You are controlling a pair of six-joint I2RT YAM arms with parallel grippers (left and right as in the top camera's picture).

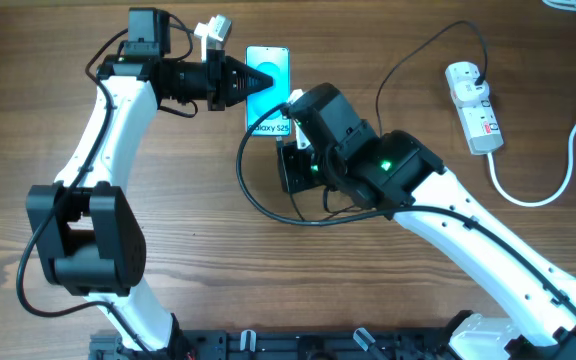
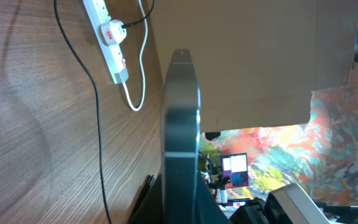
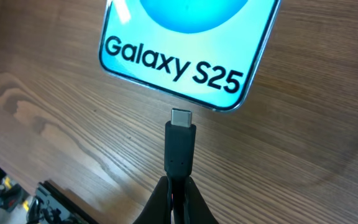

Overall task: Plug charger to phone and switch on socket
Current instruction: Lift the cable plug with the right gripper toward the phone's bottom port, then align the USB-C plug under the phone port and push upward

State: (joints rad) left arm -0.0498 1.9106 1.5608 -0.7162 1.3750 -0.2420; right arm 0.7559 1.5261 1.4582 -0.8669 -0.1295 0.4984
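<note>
Wooden bench [image 1: 268, 290] viewed from above, with two white-and-black arms reaching toward its middle. Near the top centre, the phone [image 1: 270, 68], cyan screen up, a white strip reading "Galaxy S25" at the end nearer the right arm. On its long side, the left gripper [image 1: 240, 82], pressed together and apparently pinching the phone by the edge, probably to stop any sliding under the push of the plug. Close up from the right wrist: the right gripper [image 3: 179, 196] clamped tight on the black connector body of the charger [image 3: 180, 146], metal tip aimed at the middle of the phone's bottom edge, just short of it and not touching; no port visible from here. Thin black lead looping back across the bench toward the socket [image 1: 473, 110], well apart at the far right, with a white plug [image 1: 479, 74] seated in it and a thick white cord [image 1: 558, 160] trailing away. Red-marked switches there, on or off impossible to tell. Judged stage: final approach before insertion, with the switching left to do. Needed next: a short, straight, level push. Likely hazards: tip catching on the rim, or the phone twisting in the grip.
</note>
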